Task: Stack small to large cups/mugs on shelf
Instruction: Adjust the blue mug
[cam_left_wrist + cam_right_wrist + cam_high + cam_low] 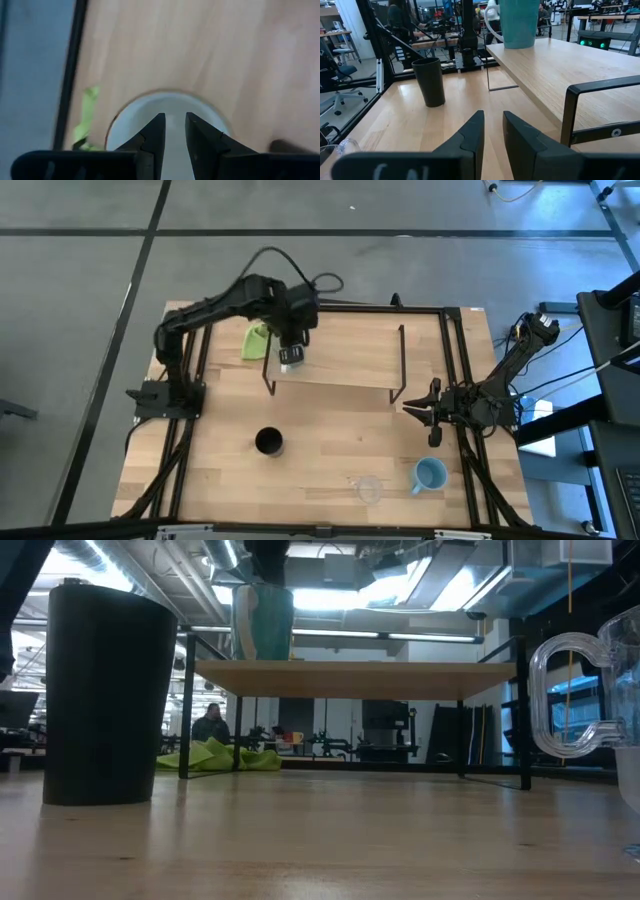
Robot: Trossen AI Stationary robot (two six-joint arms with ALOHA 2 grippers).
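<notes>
Wooden table (pixel 330 470) carries shelf (pixel 345 350) toward rear. Left gripper (pixel 290 358) above shelf's left end, fingers narrowly parted, poised over teal mug (pixel 167 107); grasp not confirmed. Black cup (pixel 268 443) on table, front of shelf. Clear cup (pixel 368 488), light blue mug (pixel 430 474) near front edge. Right gripper (pixel 432 425) beside shelf's right end, nearly closed, empty.

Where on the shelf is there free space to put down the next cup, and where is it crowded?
The shelf is bare from its middle to the end near the right hand. Its other end is crowded: the left hand hangs over the teal mug there, with the green cloth just beside it.
</notes>
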